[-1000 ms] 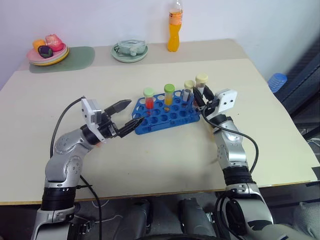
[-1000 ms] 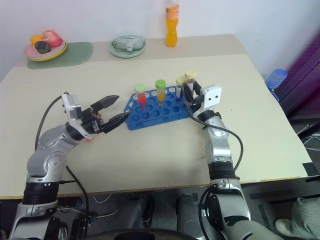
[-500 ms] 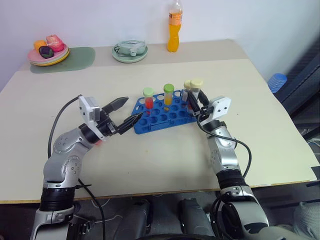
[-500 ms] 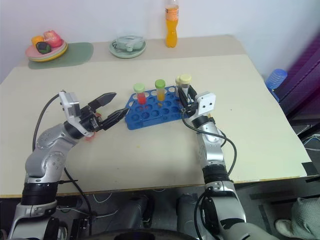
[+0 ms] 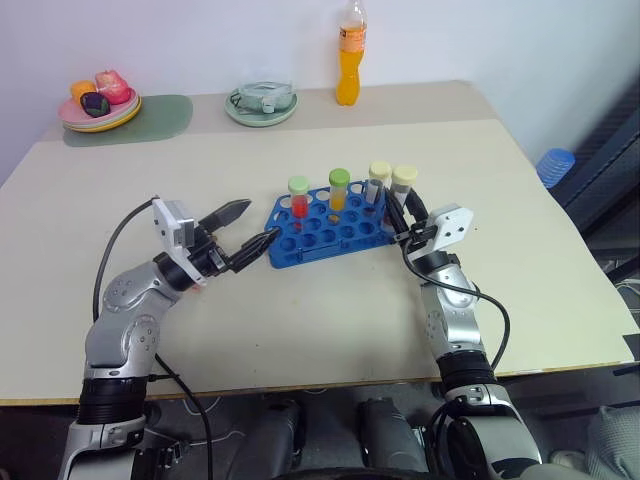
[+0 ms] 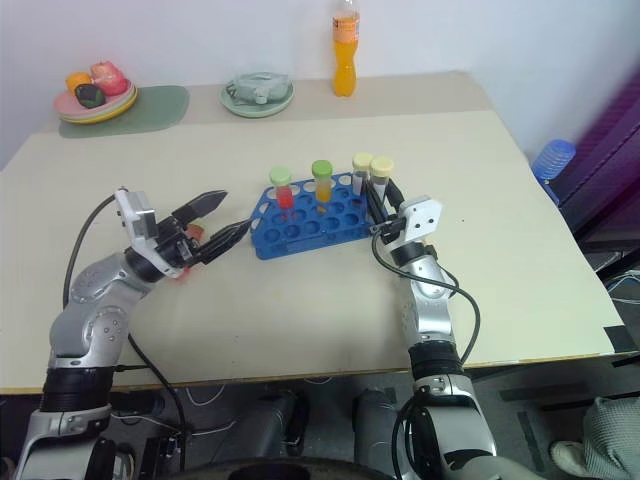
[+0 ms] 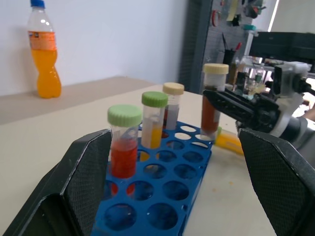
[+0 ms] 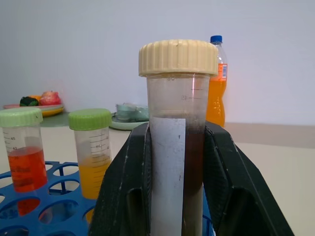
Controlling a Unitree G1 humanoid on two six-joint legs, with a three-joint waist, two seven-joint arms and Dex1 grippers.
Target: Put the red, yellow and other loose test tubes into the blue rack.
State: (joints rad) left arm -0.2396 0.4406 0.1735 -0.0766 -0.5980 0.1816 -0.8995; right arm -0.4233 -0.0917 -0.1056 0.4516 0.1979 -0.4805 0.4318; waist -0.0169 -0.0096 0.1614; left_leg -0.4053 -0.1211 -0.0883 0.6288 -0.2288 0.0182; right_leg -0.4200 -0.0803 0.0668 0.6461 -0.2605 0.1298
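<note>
Three tubes (image 5: pixel 338 188) racked; right gripper (image 5: pixel 403 214) clamps cream-capped tube (image 8: pixel 178 142), left gripper (image 5: pixel 250 230) agape

Three capped tubes (image 5: pixel 339 188) are standing along the blue rack's (image 5: pixel 325 233) far rows, blocking them; near holes are lying open. Right gripper (image 5: pixel 397 214) is crowding the right end. Table with loose tubes on it is surrounding the rack.
</note>
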